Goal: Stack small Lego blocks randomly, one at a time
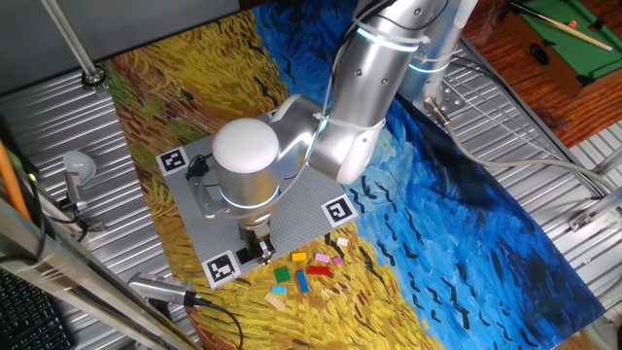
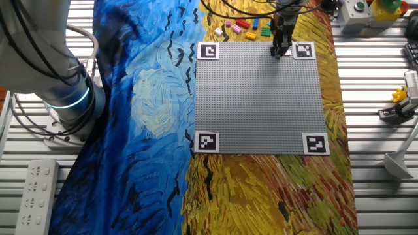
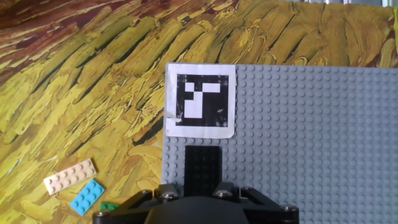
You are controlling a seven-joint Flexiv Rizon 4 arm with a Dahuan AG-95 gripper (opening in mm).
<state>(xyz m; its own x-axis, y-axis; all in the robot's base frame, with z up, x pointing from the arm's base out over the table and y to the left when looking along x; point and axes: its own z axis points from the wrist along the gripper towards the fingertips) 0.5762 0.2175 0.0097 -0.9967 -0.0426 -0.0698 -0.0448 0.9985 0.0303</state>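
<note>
In the hand view a flat black Lego block [image 3: 204,165] lies on the grey baseplate [image 3: 311,124] just below a marker tag [image 3: 200,99]. My gripper [image 3: 204,188] sits low over it with a finger close against each long side. In one fixed view the gripper [image 1: 257,249] is down at the baseplate's near edge. In the other fixed view it [image 2: 281,49] stands by the far right tag. Loose small blocks lie on the cloth: yellow [image 1: 298,258], red [image 1: 319,270], blue [image 1: 302,282] and tan [image 1: 276,302]. Tan [image 3: 71,175] and blue [image 3: 87,196] blocks also show in the hand view.
The baseplate [image 2: 261,98] carries a marker tag at each corner, such as one tag [image 2: 208,51]. The painted cloth covers the table around it. Cables and a small stand [image 1: 78,170] lie at the left edge. The arm's elbow [image 1: 243,156] hangs over the plate.
</note>
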